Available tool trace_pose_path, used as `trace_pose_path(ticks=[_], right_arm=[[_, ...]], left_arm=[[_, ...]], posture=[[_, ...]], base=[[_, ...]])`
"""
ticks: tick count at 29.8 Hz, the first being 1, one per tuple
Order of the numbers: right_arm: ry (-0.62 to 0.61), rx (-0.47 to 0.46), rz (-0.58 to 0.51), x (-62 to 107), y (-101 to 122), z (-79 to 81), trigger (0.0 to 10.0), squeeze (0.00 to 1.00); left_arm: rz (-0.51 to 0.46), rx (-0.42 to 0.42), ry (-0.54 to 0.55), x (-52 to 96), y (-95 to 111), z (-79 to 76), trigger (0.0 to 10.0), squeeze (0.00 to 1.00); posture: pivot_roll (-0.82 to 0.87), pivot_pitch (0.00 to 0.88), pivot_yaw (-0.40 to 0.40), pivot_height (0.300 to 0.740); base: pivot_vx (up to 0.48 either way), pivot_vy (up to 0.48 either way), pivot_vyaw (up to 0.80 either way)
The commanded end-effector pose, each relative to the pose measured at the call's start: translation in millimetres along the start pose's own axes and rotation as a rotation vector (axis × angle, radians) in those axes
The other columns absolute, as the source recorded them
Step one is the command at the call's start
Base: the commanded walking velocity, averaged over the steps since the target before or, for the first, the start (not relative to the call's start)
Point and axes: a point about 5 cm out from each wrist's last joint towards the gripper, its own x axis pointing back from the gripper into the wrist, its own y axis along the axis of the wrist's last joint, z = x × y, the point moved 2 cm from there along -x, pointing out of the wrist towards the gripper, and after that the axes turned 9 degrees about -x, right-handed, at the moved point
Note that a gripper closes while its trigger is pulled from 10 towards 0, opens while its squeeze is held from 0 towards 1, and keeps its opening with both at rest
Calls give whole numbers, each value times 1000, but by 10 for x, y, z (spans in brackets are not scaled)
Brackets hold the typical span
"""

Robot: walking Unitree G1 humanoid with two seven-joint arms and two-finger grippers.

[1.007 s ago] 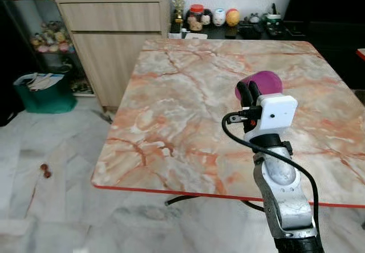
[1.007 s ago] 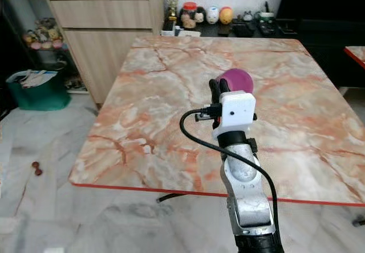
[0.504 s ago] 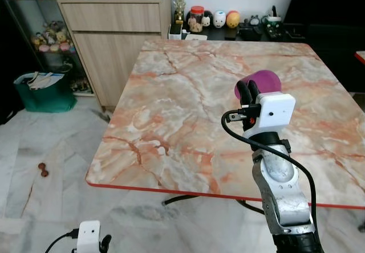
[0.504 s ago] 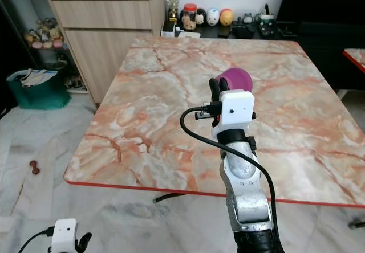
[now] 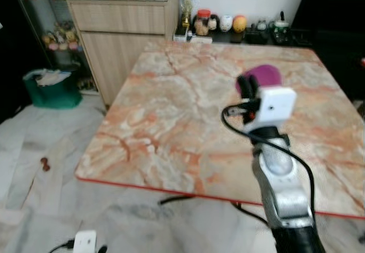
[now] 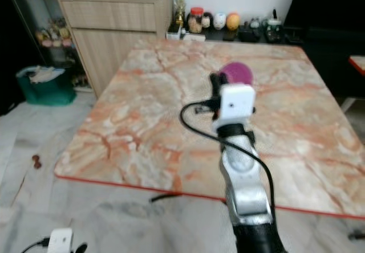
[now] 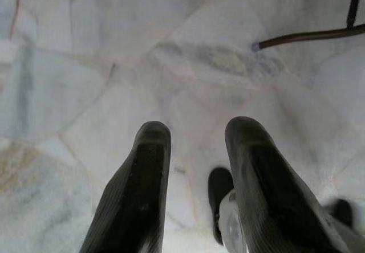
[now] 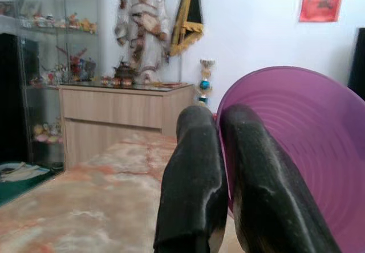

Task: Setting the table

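The right end effector point(image 5: 246, 86) is raised over the marble-patterned bench point(image 5: 171, 122) in the left eye view, its two black fingers pinched on the rim of a purple plastic bowl point(image 5: 263, 76) held in the air above the bench's far right part. Behind the bench stand a wooden sideboard point(image 5: 122, 33) and a low dark shelf with small jars and figurines point(image 5: 228, 23); a green bin point(image 5: 52, 89) sits on the pale tiled floor point(image 5: 40, 167) to the left. The left end effector's white housing point(image 5: 85, 243) shows low at the bottom edge, the arm hanging idle.

The right eye view gives the same scene, blurred: the bowl point(image 6: 235, 72) held beyond the white wrist block point(image 6: 236, 102).

In the left wrist view the left end effector point(image 7: 191, 130) points down at the tiled floor, fingers apart with nothing between them; a dark bench leg point(image 7: 311, 35) crosses one corner.

In the right wrist view the fingers point(image 8: 197, 150) clamp the bowl's wall point(image 8: 302, 145), one finger outside and one inside. Beyond stand the sideboard point(image 8: 117, 113), a robed statue point(image 8: 142, 16) and a small trophy point(image 8: 205, 85).
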Motion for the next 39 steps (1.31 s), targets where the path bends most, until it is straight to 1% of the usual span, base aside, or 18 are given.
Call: trace_pose_path(ticks=[1, 4, 7, 17, 27, 35, 36, 39], right_arm=[[-36, 19, 15, 19, -20, -119, 10000, 0], [-47, 19, 22, 27, -39, -136, 10000, 0], [-32, 20, 20, 19, -30, -117, 10000, 0], [-38, 30, 35, 15, -43, -130, 10000, 0], [-47, 54, 48, 13, -44, -160, 10000, 0], [-39, 68, 52, 12, -49, -148, 10000, 0], [-42, 91, 65, 11, -66, -152, 10000, 0], [-44, 113, 78, 13, -83, -161, 10000, 0]], left_arm=[[1, 12, -20, -13, 21, -103, 10000, 0], [-3, 12, -25, -23, 44, -124, 10000, 0], [-5, 14, -28, -30, 61, -133, 10000, 0], [4, 22, -29, -31, 52, -147, 10000, 0], [45, 14, -33, -15, -27, -136, 10000, 0], [65, 18, -37, -3, -70, -142, 10000, 0], [77, 16, -37, 3, -94, -131, 10000, 0], [92, 16, -36, 16, -132, -109, 10000, 0]], posture=[[-60, 0, 7, 740], [-65, 0, 6, 740], [-68, 0, 6, 740], [-72, 0, 6, 740], [-84, 0, 8, 740], [-86, 0, 9, 740], [-89, 0, 11, 740], [-92, 0, 15, 740]], base=[[0, -281, -425], [0, -282, 0], [0, -284, 0], [0, -282, 0], [0, -270, 0], [0, -288, 0], [0, -289, 0], [0, -290, 681]])
